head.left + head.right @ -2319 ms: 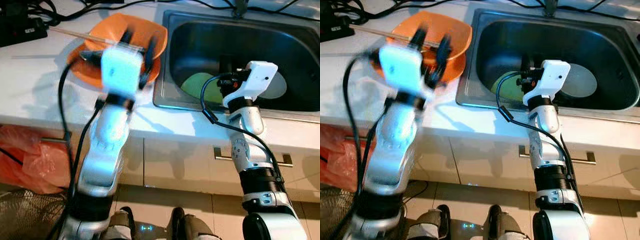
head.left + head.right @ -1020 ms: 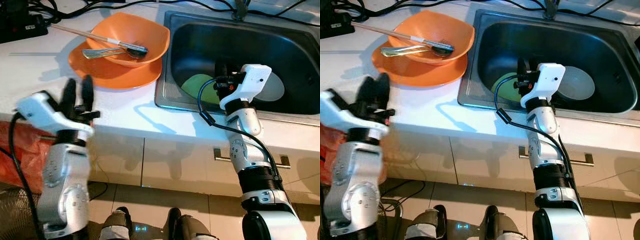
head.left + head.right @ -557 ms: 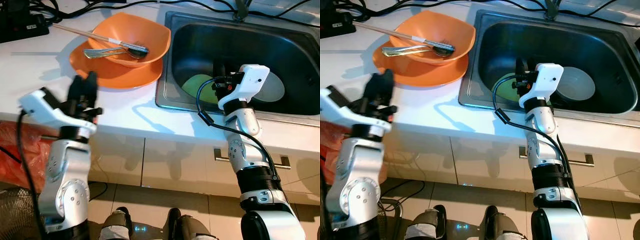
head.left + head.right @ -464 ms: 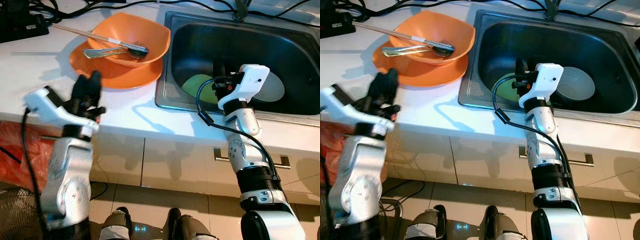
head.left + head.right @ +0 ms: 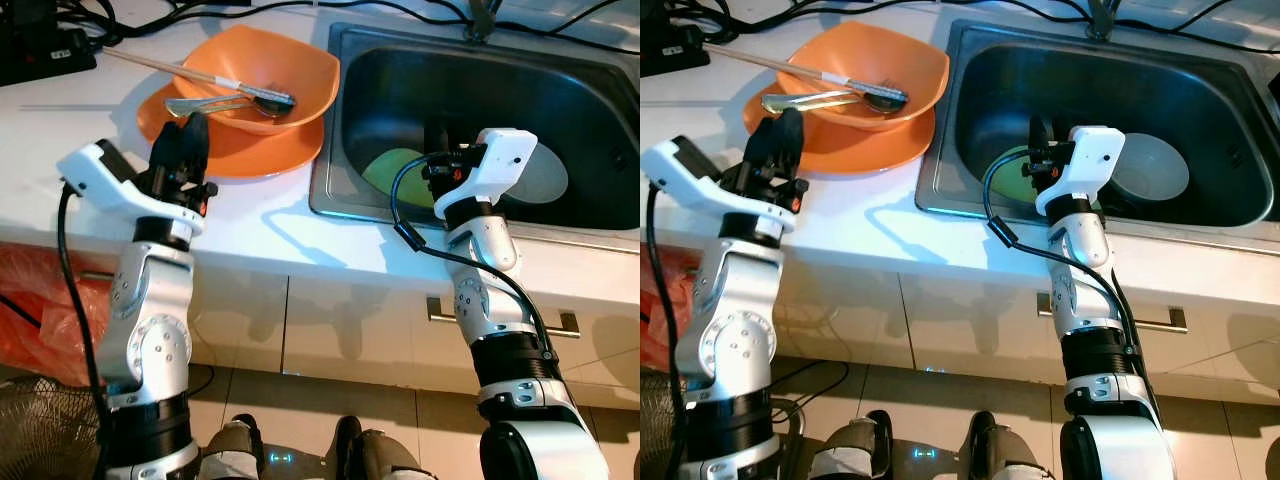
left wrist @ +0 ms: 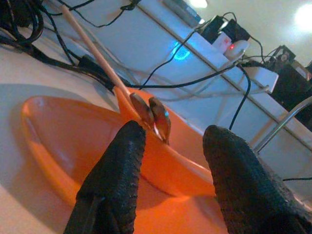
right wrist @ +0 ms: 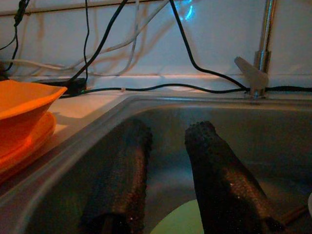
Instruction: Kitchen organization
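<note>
— Left gripper (image 5: 188,140), lower left of frame: parted, empty, poised just short of shallow orange plastic plate (image 5: 205,150) on white countertop (image 5: 60,150).

— And deep orange plastic bowl (image 5: 290,70)?

— Stacked on that plate, upper left; metal spoon (image 5: 215,100) and wooden chopsticks (image 5: 170,70) laid across inside.

— Right gripper (image 5: 1038,150)?

— Centre of frame, just over stainless steel sink (image 5: 970,40), slightly apart, holding nothing, above round pale green plate (image 5: 1008,170); grey round dish (image 5: 1150,170) just beside.

— Best way to take the stack?

— Probably: pinched at plate rim, one finger under, one over; kept level, lifted slowly. Otherwise, likely rolling chopsticks, sliding bowl.
</note>
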Motion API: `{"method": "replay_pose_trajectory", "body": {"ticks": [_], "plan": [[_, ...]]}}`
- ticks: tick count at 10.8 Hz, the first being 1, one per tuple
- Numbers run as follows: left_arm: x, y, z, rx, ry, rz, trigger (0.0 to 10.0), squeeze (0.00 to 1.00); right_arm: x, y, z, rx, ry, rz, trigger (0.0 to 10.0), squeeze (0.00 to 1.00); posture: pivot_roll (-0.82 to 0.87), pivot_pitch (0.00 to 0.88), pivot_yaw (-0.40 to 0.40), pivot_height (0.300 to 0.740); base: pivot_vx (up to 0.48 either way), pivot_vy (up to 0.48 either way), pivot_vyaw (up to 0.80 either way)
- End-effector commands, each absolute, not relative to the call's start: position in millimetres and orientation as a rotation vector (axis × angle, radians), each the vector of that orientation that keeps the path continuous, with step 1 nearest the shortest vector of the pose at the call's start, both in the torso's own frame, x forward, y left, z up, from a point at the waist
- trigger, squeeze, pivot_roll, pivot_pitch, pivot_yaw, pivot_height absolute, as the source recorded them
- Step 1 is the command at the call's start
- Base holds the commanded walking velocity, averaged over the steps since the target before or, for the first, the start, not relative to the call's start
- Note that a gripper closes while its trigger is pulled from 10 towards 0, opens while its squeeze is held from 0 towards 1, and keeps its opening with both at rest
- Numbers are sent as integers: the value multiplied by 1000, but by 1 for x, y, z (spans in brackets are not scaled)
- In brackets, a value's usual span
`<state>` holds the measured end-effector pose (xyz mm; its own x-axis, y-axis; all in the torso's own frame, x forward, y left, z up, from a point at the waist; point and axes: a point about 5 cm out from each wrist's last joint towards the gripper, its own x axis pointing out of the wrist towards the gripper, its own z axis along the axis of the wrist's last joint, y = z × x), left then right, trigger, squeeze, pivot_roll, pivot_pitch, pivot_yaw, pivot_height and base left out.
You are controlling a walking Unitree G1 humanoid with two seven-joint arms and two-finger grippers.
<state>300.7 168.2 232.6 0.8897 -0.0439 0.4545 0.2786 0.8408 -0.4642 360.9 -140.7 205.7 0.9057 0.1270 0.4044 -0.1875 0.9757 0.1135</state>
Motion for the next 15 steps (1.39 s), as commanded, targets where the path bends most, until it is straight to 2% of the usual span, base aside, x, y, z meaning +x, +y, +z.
{"method": "replay_pose_trajectory", "body": {"ticks": [1, 4, 5, 7, 8, 15], "plan": [[303, 165, 233, -552, -450, -194, 10000, 0, 361, -142, 205, 155, -407, 158, 10000, 0, 257, 209, -97, 740, 0, 0, 0], [313, 162, 238, -545, -468, -196, 10000, 0, 361, -141, 205, 156, -406, 160, 10000, 0, 256, 208, -97, 740, 0, 0, 0], [314, 161, 239, -544, -473, -196, 8431, 0, 361, -141, 205, 156, -405, 159, 10000, 0, 254, 208, -96, 740, 0, 0, 0], [317, 160, 241, -540, -479, -188, 1490, 0, 361, -141, 204, 156, -405, 159, 10000, 0, 254, 208, -96, 740, 0, 0, 0], [318, 160, 241, -539, -479, -186, 0, 0, 361, -141, 204, 156, -404, 160, 10000, 0, 254, 209, -94, 740, 0, 0, 0], [320, 157, 239, -526, -469, -190, 0, 0, 361, -140, 204, 156, -402, 161, 10000, 0, 256, 204, -92, 740, 0, 0, 0]]}}
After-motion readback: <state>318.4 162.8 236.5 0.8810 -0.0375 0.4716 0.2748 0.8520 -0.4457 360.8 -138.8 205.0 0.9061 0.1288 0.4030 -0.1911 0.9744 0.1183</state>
